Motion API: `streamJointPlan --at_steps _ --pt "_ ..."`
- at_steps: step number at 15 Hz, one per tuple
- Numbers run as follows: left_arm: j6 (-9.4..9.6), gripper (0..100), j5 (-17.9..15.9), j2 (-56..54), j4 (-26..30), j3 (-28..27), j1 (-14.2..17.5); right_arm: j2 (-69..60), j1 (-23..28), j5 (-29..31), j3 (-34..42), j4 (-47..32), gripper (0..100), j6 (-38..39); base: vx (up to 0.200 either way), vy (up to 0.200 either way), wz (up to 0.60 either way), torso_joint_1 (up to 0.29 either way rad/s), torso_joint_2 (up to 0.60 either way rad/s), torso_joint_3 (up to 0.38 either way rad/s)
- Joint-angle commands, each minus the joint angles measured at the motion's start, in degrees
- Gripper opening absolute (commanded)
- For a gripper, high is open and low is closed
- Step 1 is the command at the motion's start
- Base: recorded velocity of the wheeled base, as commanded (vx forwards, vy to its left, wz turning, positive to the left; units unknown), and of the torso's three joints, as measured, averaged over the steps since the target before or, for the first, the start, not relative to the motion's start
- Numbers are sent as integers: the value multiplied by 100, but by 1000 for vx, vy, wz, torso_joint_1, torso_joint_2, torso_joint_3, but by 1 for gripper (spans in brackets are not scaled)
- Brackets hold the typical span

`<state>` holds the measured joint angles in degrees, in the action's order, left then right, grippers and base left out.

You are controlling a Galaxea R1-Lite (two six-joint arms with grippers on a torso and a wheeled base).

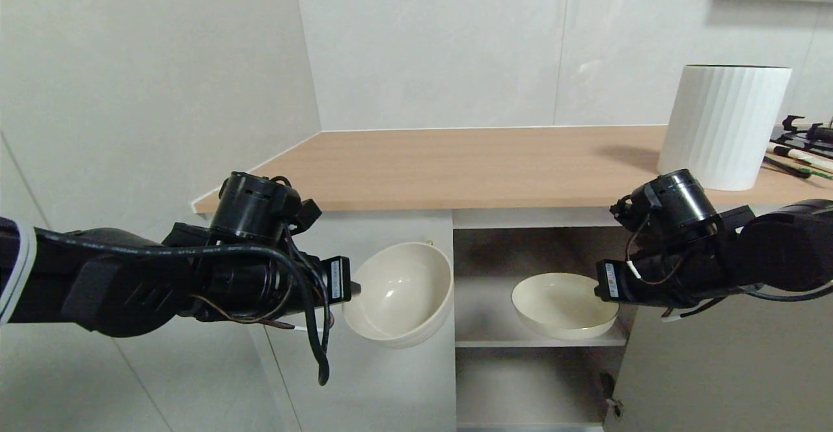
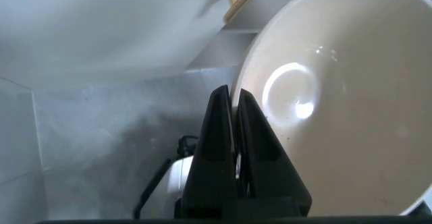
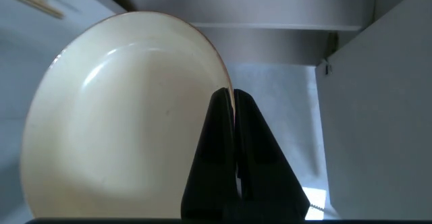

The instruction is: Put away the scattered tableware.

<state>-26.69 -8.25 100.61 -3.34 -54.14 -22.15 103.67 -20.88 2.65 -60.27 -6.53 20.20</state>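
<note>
No words or numbers can be read here; the print is too small; a small white sticker (image 1: 336, 280) sits on the left arm, just behind the left gripper (image 1: 357, 287) — it has dark marks on it, but they are too tiny to make out; a second white sticker (image 1: 612, 280) sits just behind the right gripper (image 1: 597, 291) — its marks are too tiny as well.

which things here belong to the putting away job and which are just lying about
Part of the job:
- deep cream bowl, rim clamped in the left jaws
- shallow cream dish, rim clamped in the right jaws
- open cabinet shelf

Just lying about:
- white ribbed container on the wooden counter
- long thin items at the counter's right edge
</note>
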Motion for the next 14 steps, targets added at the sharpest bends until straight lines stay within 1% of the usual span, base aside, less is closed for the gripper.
streamJointPlan --at_steps 1,3,6,9,12,13,14 --pt "-3 0 -1 11 0 0 0 83 -4 -1 -2 3 0 2 0 0 0 -139 461 310" --pt "-3 0 -1 38 -9 0 0 127 -4 -1 7 47 0 2 0 0 0 -105 425 298" --pt "-3 0 -1 47 0 0 0 268 -4 -10 -11 91 0 10 0 0 0 24 46 10" --pt "-3 0 -1 82 0 0 -44 883 -56 8 -29 460 0 10 0 0 0 -58 106 82" --pt "-3 0 -1 99 -9 -9 -44 2026 32 61 -117 1761 0 72 0 0 0 0 0 0" --pt "-12 0 -1 117 -9 -9 -53 2360 67 184 -196 2095 0 72 0 0 0 0 0 0" --pt "-12 0 -1 126 0 -9 -53 2676 67 342 -336 2262 0 72 0 0 0 0 0 0"
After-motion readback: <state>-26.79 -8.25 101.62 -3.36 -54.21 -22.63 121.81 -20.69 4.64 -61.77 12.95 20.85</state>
